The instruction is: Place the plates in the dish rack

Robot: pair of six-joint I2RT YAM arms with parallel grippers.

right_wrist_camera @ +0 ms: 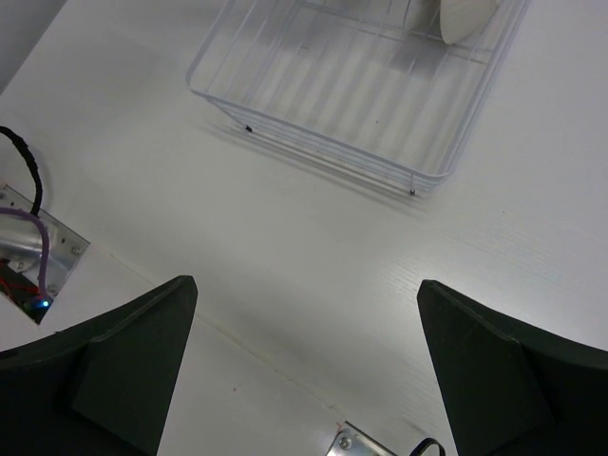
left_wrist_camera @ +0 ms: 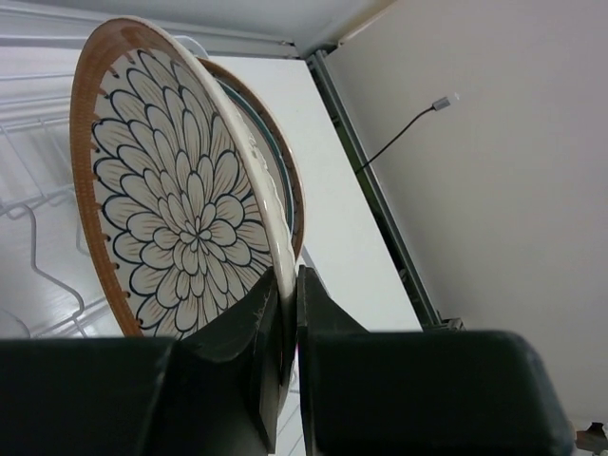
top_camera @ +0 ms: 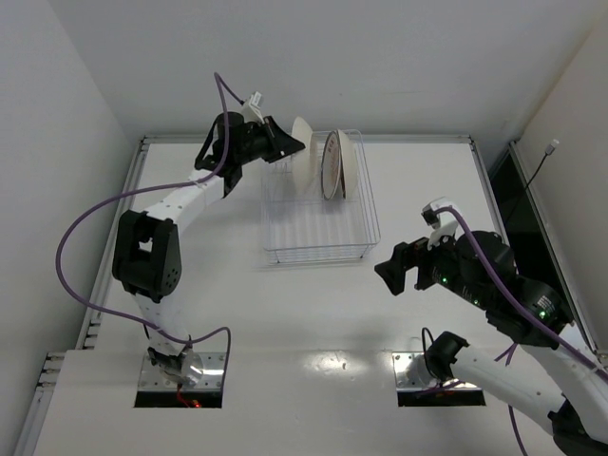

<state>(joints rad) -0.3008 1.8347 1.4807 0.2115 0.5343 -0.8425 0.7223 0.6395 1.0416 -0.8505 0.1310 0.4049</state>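
Observation:
My left gripper [top_camera: 288,147] is shut on the rim of a flower-patterned plate [top_camera: 302,158] and holds it on edge over the far left part of the white wire dish rack [top_camera: 318,249]. In the left wrist view my gripper [left_wrist_camera: 290,285] pinches the plate [left_wrist_camera: 180,218], and a second plate [left_wrist_camera: 293,190] stands close behind it. Two plates [top_camera: 334,163] stand upright at the rack's far end. My right gripper [top_camera: 399,271] is open and empty, above the table right of the rack; it also shows in the right wrist view [right_wrist_camera: 304,294].
The rack's near half holds only bare wires [right_wrist_camera: 313,142]. A plate's edge [right_wrist_camera: 465,17] shows at the top of the right wrist view. A metal rail [top_camera: 489,180] runs along the table's right edge. Walls close in on the left and far sides.

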